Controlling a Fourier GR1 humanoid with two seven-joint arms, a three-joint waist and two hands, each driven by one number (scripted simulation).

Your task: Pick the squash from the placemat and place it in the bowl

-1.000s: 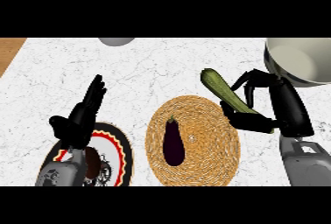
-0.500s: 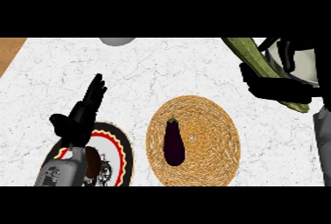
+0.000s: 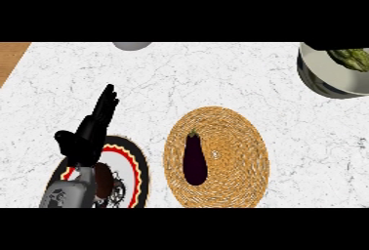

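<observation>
The green squash (image 3: 352,57) lies inside the metal bowl (image 3: 324,80) at the far right edge, only part of it showing. The round woven placemat (image 3: 234,151) sits at centre with a dark purple eggplant (image 3: 194,158) lying on it. My left hand (image 3: 90,132) rests open at the lower left, fingers straight and pointing up, above a plate. My right hand shows only in part at the top right edge, over the bowl.
A plate (image 3: 130,168) with a red, yellow and black rim lies under my left forearm at the lower left. A grey round object (image 3: 132,45) peeks in at the top edge. A wooden surface (image 3: 10,56) borders the white marble counter at the top left.
My right hand carried the squash up and right from beside the placemat to the bowl, then stayed over it, only partly in view. The squash now lies in the bowl. The left hand stayed still.
</observation>
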